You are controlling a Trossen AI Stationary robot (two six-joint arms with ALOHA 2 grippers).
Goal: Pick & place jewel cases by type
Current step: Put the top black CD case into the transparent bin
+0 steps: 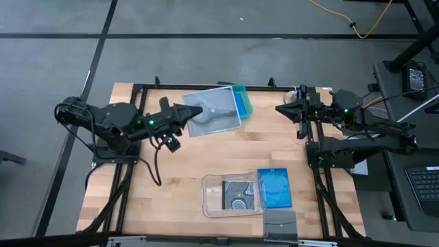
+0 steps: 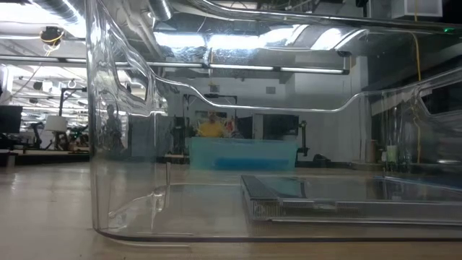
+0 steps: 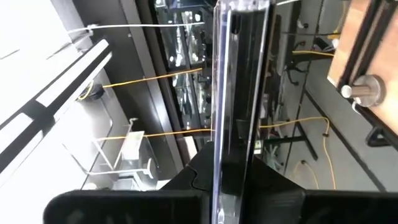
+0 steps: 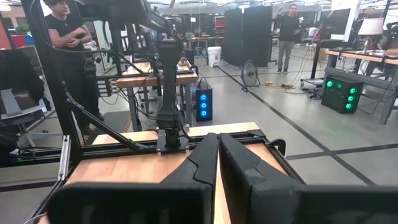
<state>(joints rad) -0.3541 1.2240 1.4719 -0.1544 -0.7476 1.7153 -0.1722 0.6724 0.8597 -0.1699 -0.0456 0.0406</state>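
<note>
My left gripper [image 1: 194, 114] is shut on a dark grey, clear jewel case [image 1: 216, 113] at the far middle of the table, partly over the teal tray [image 1: 241, 100]. In the left wrist view the case [image 3: 239, 74] shows edge-on between the fingers. Another grey case with a disc [image 1: 237, 196] lies flat in the clear tray [image 1: 207, 199] near the front edge. Blue jewel cases [image 1: 274, 187] lie flat on the table next to that tray's right side. My right gripper [image 1: 280, 108] waits at the far right, shut and holding nothing [image 4: 217, 140]. My left gripper pinches the grey case between its two fingers [image 3: 280, 193], on the case's flat faces at the edge nearest the table's left [image 3: 239, 155]. The fingers come in level from the table's left. The case sticks out past them, lifted clear of the table, with its broad face up.
The clear tray's wall [image 2: 123, 144] stands right in front of the low camera, with the case [image 2: 317, 196] lying inside it. A black frame [image 1: 206, 86] runs round the tabletop. Bare wood lies in the table's middle [image 1: 226, 154]. People stand in the room beyond.
</note>
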